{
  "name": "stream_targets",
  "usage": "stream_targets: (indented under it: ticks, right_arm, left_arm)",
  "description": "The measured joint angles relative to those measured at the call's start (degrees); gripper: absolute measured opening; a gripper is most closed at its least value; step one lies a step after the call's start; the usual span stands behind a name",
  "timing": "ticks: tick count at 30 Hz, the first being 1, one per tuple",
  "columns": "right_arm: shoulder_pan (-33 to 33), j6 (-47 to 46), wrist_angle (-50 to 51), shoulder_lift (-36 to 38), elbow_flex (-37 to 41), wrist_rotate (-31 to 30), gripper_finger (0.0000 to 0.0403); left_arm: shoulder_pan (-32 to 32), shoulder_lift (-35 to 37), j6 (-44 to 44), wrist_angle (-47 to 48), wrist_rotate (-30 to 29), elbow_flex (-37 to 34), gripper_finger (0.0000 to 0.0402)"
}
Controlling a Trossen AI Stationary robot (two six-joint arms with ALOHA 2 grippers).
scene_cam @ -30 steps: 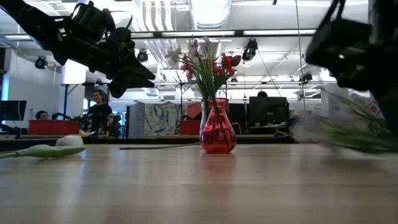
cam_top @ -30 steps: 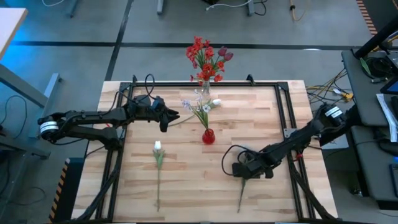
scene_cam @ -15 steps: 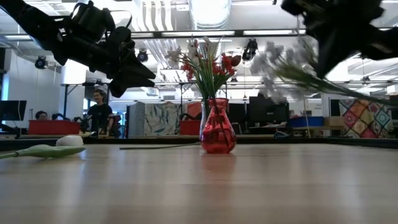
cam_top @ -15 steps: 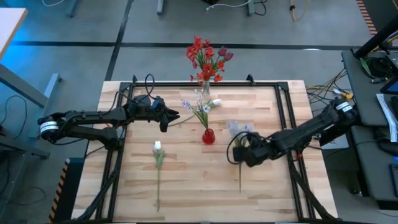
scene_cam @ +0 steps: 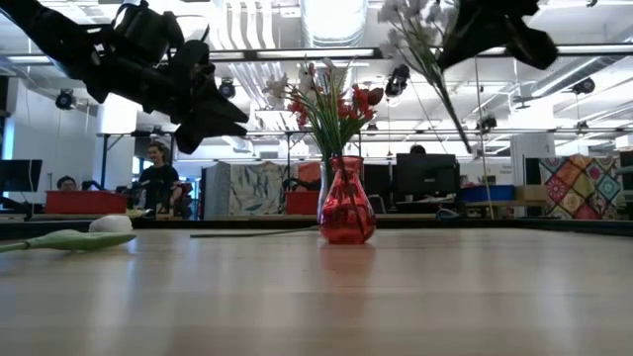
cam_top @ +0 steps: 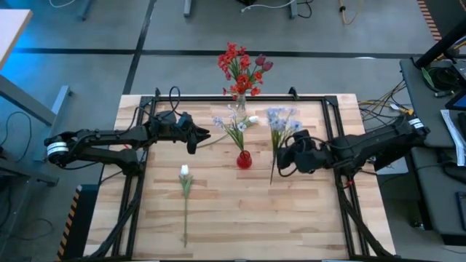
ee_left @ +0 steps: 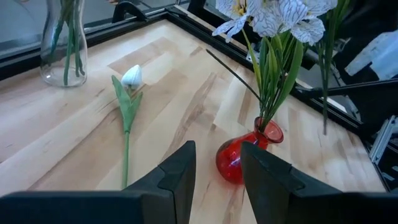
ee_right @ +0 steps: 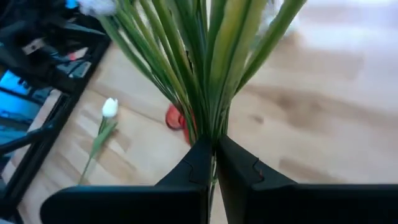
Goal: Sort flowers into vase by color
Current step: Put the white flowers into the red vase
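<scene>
We read the task as partly done: right claw [cam_top: 285,158] clamped on a pale blue flower [cam_top: 280,118], red vase [cam_top: 244,159] beside it; white tulip [cam_top: 185,172] remains. Left claw [cam_top: 196,137] waits, fingers apart.

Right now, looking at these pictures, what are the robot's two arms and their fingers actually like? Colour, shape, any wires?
Both arms are dark, nearly black, built of slim jointed segments. The left arm carries a pale grey band near its base and a thin black cable looping above it. The right arm has a similar pale band near its far end. Each ends in two flat, blocky dark fingers, matt plastic-looking with angled tips.
</scene>
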State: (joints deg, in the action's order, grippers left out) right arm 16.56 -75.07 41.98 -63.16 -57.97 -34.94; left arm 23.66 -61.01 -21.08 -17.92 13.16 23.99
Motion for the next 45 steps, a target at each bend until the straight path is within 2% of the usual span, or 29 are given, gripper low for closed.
stream_targets:
  ticks: [6,11,17,22,27,37,45]
  right_arm:
    - [-3.7,17.0,-8.5,1.8,0.8,1.2,0.0013]
    - [-6.5,28.0,-15.0,2.0,1.2,5.1,0.0013]
    - [-10.1,39.1,-26.1,2.0,4.0,14.2,0.0013]
    - [-12.5,44.7,-35.0,2.0,6.8,21.5,0.0013]
    - [-12.6,49.2,-36.9,3.4,8.1,21.9,0.0013]
    - [-13.8,57.1,-39.8,12.1,14.3,21.6,0.0012]
    - [-16.5,63.0,-58.8,14.3,25.6,23.4,0.0012]
  left_arm:
    - [0.0,0.0,0.0,-0.1,0.7,1.5,0.0111]
    - [0.1,0.0,0.0,0.1,1.1,2.6,0.0111]
    - [0.1,0.0,0.0,0.5,1.1,3.6,0.0111]
    - [0.1,0.0,0.0,1.5,1.3,4.3,0.0111]
    - [0.1,0.5,-0.3,1.5,1.3,4.5,0.0111]
    - [0.1,2.8,-1.5,1.4,1.3,4.5,0.0111]
    - [0.2,4.3,-1.5,1.2,0.9,4.5,0.0111]
